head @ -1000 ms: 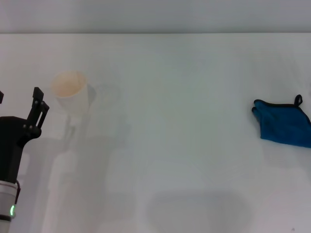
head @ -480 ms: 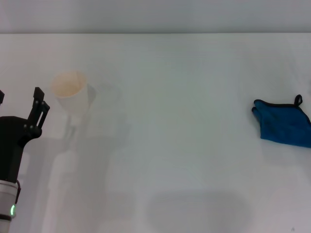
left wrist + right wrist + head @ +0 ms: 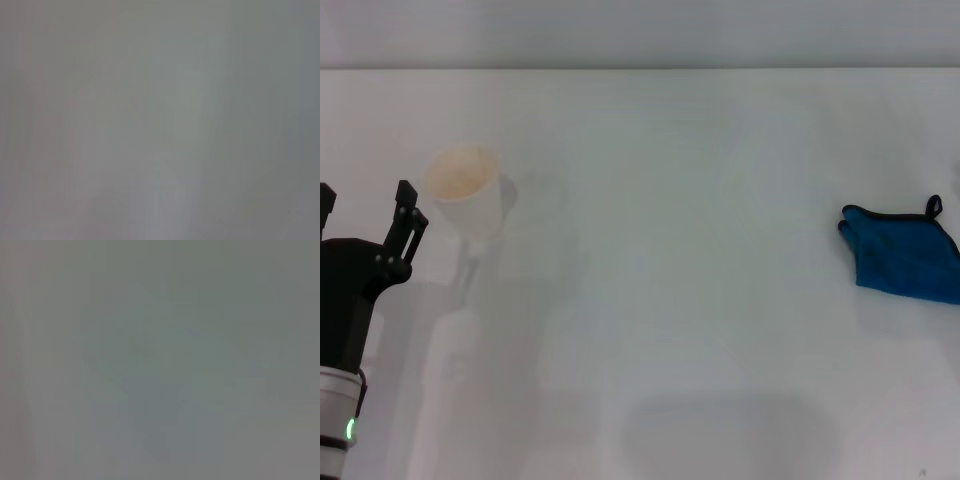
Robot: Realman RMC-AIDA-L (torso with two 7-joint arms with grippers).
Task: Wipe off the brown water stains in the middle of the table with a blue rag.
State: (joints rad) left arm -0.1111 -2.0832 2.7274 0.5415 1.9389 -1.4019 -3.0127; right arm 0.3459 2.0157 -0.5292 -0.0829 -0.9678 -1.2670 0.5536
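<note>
The table is a plain white top that fills almost the whole head view, its far edge running straight across near the top; both wrist views show only a featureless grey field in which nothing can be made out; the left gripper stands at the near left corner of the table, a black body on a pale arm segment with a small green light, its two black fingers spread apart with a clear gap between them and nothing held, the tips just beside the cup but apart from it; the blue rag lies flat and slightly rumpled at the right edge of the table, partly cut off there, with dark edging and a small black loop at its far corner, well apart from the gripper and the cup; a white cup stands upright toward the left edge, its inside tinted pale orange-brown; the brown water stains cannot be made out on the middle of the table in these views; the right gripper is out of sight.
</note>
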